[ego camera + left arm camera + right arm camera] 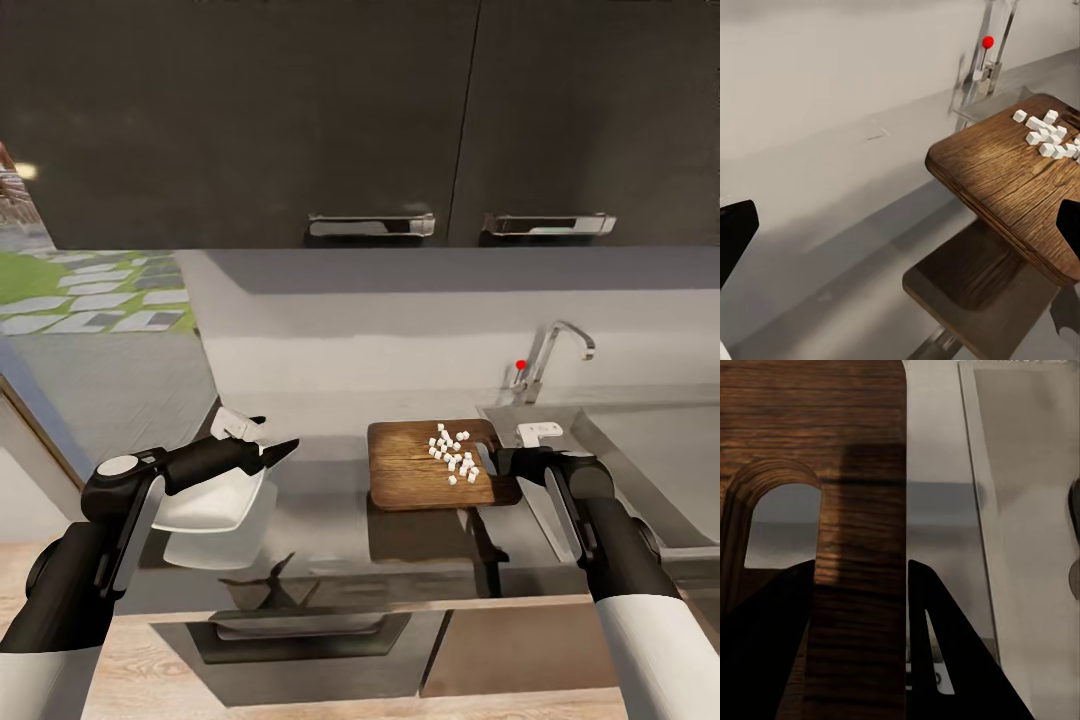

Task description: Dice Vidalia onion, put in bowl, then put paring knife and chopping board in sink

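The dark brown chopping board (420,470) is held off the countertop (330,520), its shadow lying below it. Several small white pieces of diced onion (455,455) lie on the board (1005,172) near its right end (1048,139). My right gripper (497,462) is shut on the board's handle end, its fingers either side of the strip beside the slot (859,607). My left gripper (272,438) is open and empty above the white bowl (215,500), left of the board. The sink (640,450) is at the right. The paring knife is out of view.
A curved chrome tap (555,350) with a red dot stands behind the sink (1035,510), also visible as the tap (986,67) beyond the board. Dark upper cabinets (380,120) hang over the counter. A window is on the left.
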`<state>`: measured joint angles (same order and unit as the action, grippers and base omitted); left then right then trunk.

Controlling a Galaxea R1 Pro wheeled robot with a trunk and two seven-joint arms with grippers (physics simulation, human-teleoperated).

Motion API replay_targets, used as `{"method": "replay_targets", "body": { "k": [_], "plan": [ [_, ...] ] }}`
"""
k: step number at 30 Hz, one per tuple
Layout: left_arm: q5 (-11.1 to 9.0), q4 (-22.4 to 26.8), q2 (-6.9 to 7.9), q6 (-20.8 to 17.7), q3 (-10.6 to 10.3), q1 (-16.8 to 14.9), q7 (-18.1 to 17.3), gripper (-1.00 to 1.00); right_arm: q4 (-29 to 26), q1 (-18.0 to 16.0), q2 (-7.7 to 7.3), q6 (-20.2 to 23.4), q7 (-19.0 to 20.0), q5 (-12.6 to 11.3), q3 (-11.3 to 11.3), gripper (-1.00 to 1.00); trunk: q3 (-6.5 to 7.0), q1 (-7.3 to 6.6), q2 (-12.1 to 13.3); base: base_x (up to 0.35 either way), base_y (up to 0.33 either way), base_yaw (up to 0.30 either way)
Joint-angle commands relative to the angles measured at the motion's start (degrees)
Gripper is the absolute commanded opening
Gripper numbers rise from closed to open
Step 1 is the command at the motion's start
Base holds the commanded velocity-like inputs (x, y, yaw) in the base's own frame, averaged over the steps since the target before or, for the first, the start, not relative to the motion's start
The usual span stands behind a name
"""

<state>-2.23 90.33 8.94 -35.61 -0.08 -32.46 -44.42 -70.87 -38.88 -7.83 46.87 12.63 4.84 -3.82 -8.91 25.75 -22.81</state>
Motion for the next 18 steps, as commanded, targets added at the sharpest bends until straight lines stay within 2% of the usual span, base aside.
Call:
{"method": "replay_targets", "body": {
  "k": [1, 18],
  "plan": [
    [-0.2, 0.0, 0.02, -0.4, 0.0, -0.1, -0.1, 1.00, -0.1, -0.1, 0.01, 0.2, 0.4, 0.5, -0.1, -1.00, -0.05, 0.04, -0.1, 0.000, 0.000, 0.000],
    [-0.2, 0.0, 0.02, -0.5, 0.0, -0.1, -0.1, 1.00, -0.1, -0.1, 0.01, 0.2, 0.5, 0.5, -0.1, -1.00, 1.10, 0.04, -0.1, 0.000, 0.000, 0.000]
  ]
}}
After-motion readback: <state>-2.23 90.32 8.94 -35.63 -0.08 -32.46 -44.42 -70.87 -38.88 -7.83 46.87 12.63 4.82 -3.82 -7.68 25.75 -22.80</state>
